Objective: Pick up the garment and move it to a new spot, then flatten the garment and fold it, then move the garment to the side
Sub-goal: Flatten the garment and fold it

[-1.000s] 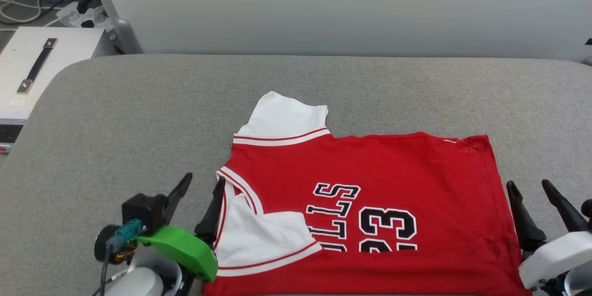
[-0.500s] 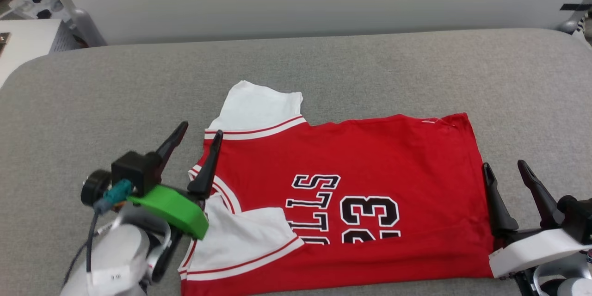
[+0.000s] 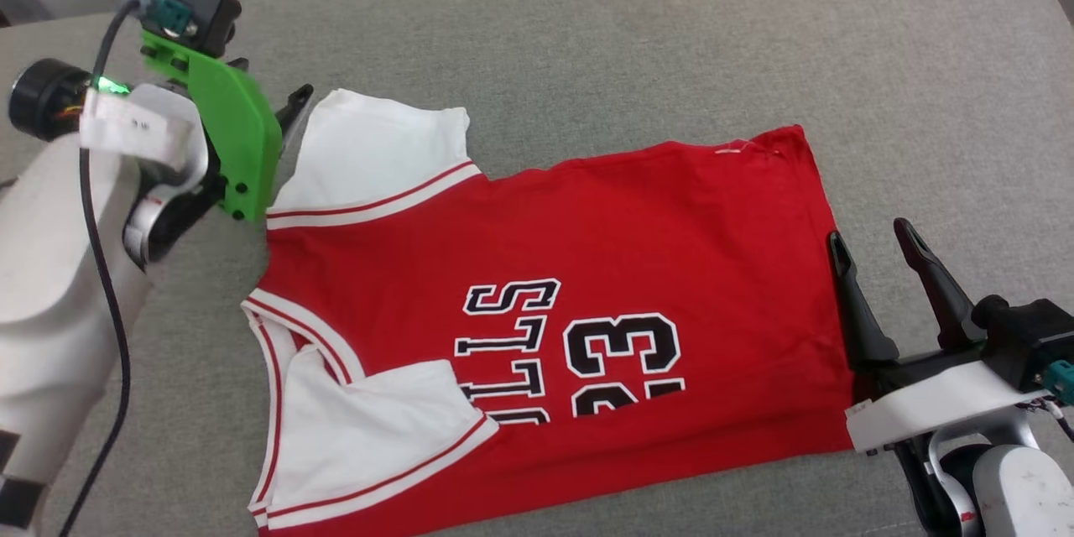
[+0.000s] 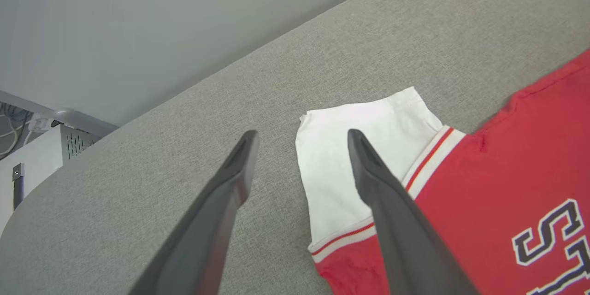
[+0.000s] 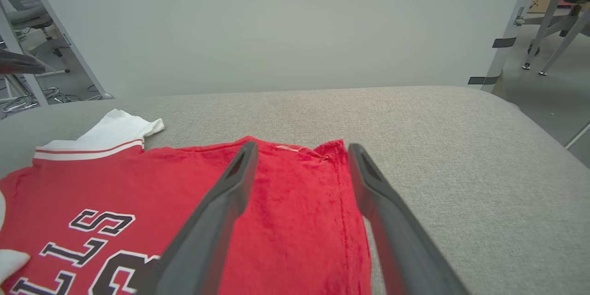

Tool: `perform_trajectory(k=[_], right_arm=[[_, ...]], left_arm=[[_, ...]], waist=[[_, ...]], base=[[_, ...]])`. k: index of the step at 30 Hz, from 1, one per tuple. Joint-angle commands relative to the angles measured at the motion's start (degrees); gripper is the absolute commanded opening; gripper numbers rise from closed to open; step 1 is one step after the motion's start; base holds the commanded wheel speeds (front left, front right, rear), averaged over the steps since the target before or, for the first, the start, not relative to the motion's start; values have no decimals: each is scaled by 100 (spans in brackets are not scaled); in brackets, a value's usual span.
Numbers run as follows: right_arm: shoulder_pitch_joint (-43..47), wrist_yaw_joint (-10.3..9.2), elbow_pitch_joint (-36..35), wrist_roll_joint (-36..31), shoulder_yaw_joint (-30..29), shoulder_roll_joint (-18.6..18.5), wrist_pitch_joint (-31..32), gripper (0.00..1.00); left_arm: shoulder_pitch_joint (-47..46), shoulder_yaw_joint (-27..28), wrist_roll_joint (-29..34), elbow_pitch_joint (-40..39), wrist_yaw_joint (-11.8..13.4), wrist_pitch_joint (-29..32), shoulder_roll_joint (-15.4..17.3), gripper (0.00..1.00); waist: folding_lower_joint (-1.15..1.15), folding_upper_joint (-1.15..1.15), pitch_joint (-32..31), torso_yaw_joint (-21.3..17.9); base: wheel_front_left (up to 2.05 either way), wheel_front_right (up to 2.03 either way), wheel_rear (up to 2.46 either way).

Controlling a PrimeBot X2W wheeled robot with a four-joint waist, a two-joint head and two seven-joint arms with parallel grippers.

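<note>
The red, white-sleeved jersey shirt (image 3: 587, 243) lies flattened on the grey cloth-covered table (image 3: 587, 42), one sleeve tucked in, the left gripper (image 4: 302, 133) by its far sleeve and right gripper (image 3: 868, 235) at its hem both gaping empty; most folding seemingly remains.

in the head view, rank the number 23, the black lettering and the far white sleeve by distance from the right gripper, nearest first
1. number 23: mid-chest, closest to the right gripper.
2. black lettering: just left of the number.
3. far white sleeve: top left corner of the shirt.
</note>
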Motion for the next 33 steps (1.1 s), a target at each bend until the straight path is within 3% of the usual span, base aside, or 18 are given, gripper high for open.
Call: perform_trajectory(k=[1,6,12,20,27,28,29,30,33], right_arm=[[-132,-6,-38,-35,50,43,-57,100],[-290,-6,-24,-25,177,62,-141,100],[-387,-6,54,11,299,73,-192,100],[-504,-6,160,49,438,88,-272,100],[-634,-6,258,16,463,105,-275,100],[-651,-6,268,8,470,98,-266,100],[-663,-6,274,1,472,96,-261,100],[-673,-6,280,-5,470,95,-254,100],[-691,-6,287,-18,458,89,-228,100]], left_arm=[[-275,-136,-175,105,-16,275,64,100],[-990,-503,-790,485,-19,1204,211,100],[-1464,-886,-1007,961,-20,1693,343,100],[-1616,-1018,-1054,1705,-11,1584,424,100],[-1587,-1029,-1154,2045,-12,1478,305,100],[-1570,-1024,-1205,2101,-12,1516,270,48],[-1549,-1015,-1266,2145,-13,1572,232,30],[-1510,-1039,-1327,2182,-13,1682,183,0],[-1488,-1027,-1380,2068,-10,1464,98,0]], waist=[[0,0,454,-428],[0,0,720,-637],[0,0,944,-792],[0,0,1167,-916],[0,0,1262,-905],[0,0,1270,-895],[0,0,1272,-885],[0,0,1266,-869],[0,0,1237,-825]], base=[[0,0,0],[0,0,0],[0,0,0],[0,0,0],[0,0,0],[0,0,0],[0,0,0],[0,0,0],[0,0,0]])
